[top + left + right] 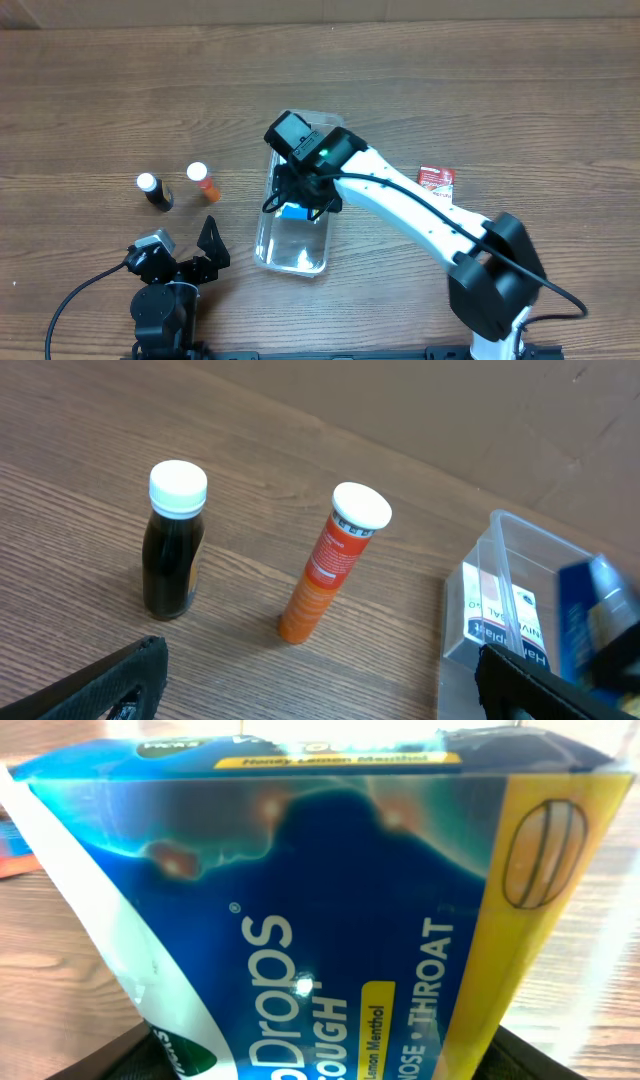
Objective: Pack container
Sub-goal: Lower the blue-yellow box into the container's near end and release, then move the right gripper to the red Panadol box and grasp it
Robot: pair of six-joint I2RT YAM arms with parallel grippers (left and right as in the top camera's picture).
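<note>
The container (291,262) is a clear, long tub in the middle of the table. My right gripper (300,205) reaches down over it and has its fingers around a blue and yellow cough drops box (294,211). That box fills the right wrist view (320,910), between the black fingers (320,1065). In the left wrist view the container (520,540) holds a white box (505,622), and the blue box (580,622) shows at the right edge. My left gripper (185,258) is open and empty near the front left, as its own view (320,690) shows.
A dark bottle with a white cap (155,192) (173,545) and an orange tube with a white cap (204,183) (330,565) stand left of the container. A small red box (436,178) lies to its right.
</note>
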